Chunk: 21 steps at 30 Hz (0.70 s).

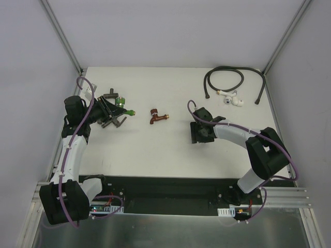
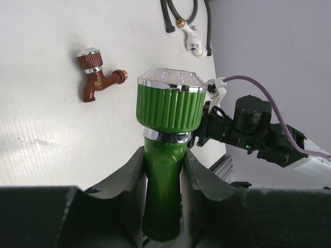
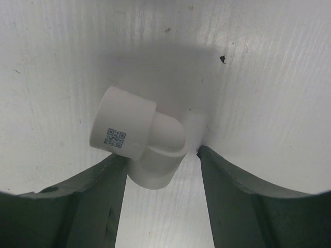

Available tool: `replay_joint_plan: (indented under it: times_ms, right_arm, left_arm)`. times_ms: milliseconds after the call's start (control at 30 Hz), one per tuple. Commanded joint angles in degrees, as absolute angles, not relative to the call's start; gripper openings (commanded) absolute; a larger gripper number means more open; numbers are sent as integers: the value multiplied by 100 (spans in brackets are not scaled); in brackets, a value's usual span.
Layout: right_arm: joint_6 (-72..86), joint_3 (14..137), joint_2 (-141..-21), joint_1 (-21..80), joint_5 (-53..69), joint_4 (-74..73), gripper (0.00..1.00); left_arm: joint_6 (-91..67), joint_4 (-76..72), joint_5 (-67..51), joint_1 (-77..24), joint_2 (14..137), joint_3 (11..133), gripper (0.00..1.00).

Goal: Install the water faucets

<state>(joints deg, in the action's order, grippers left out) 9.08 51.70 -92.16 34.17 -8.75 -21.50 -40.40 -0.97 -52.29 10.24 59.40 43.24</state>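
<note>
My left jaws pinch the green tap point(image 2: 168, 111); right jaws straddle the elbow point(image 3: 142, 139), spread. I should close squarely before threading.

**Left arm clamped, right arm low with jaws spread**

The left arm point(image 1: 72, 150) reaches from its near-left base toward the far side, then bends right at the wrist. The left gripper point(image 2: 163, 155) lies sideways, its jaws closed tight on the green faucet point(image 2: 168, 108). The right arm point(image 1: 243, 137) folds leftward from its near-right base. The right gripper point(image 3: 163, 155) points downward, its jaws apart.
</note>
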Motion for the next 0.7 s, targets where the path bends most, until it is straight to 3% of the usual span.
replay_joint_plan:
  times_ms: [0, 100, 200, 433, 567, 667]
  right_arm:
    - [703, 5212, -9184, 3437, -941, -2136, 60]
    - [686, 5177, -9272, 3428, -1002, -1978, 59]
    - [651, 5142, -9325, 3437, -1011, -1872, 51]
    - [326, 5142, -8957, 3472, -1028, -1890, 17]
    - [71, 5168, -8439, 3559, -1116, -1925, 3]
    - [-174, 5229, -8114, 3699, -1169, -1820, 2]
  left_arm:
    - [-3920, -264, -5432, 1072, 5950, 4518, 0]
    - [-3920, -264, -5432, 1072, 5950, 4518, 0]
    - [-3911, -264, -5440, 1072, 5959, 4518, 0]
    - [-3885, -272, -5511, 1055, 5959, 4535, 0]
    - [-3806, -273, -5354, 914, 5889, 4456, 0]
    - [-3867, -307, -4855, 564, 5618, 4273, 0]
